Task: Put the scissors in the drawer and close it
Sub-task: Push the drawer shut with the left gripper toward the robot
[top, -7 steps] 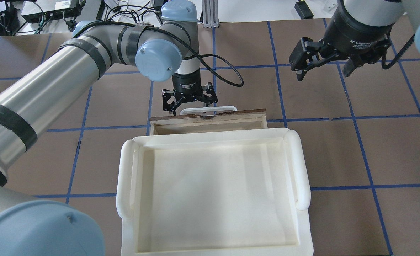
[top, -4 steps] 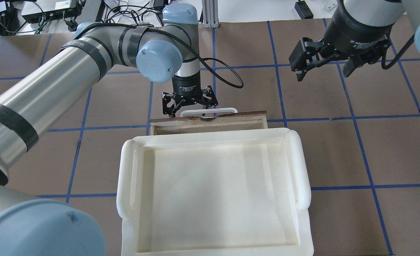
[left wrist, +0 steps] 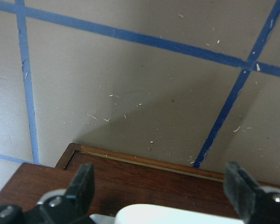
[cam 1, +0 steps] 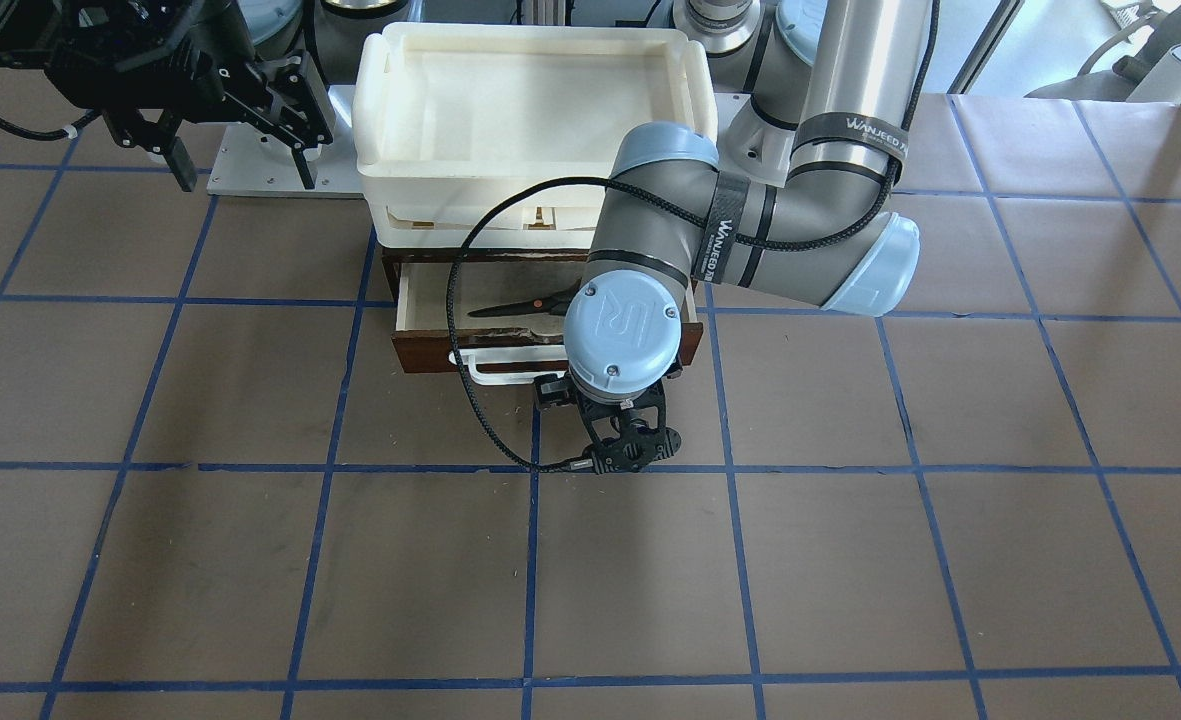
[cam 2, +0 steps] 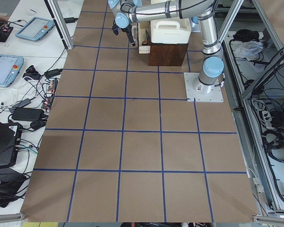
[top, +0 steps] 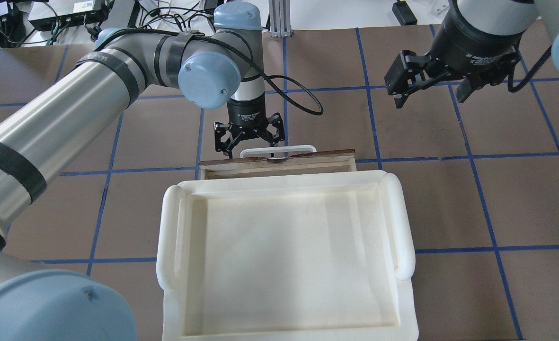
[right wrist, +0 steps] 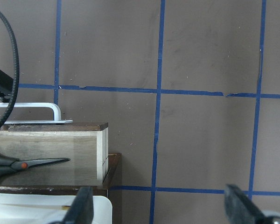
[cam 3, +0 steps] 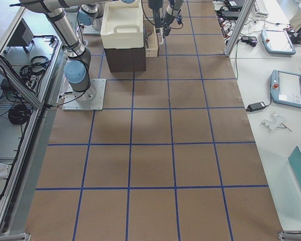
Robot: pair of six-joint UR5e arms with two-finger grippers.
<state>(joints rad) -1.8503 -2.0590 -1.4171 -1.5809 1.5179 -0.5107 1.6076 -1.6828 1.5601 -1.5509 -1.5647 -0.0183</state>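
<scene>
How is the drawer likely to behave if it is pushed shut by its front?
The drawer looks like stiff wood, so it should slide in without bending. It is shallow, with small scissors lying inside, so it probably pushes lightly.

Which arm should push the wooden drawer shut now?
Left. The left hand, open, sits at the white bar handle of the shallow wooden drawer, where the small grey scissors already lie. The right hand hangs off to the side, away from it.

Dark brown drawer (cam 1: 420, 350) (pale inside); dark grey scissors (cam 1: 510, 308); brown table (cam 1: 250, 560), blue-gridded.
</scene>
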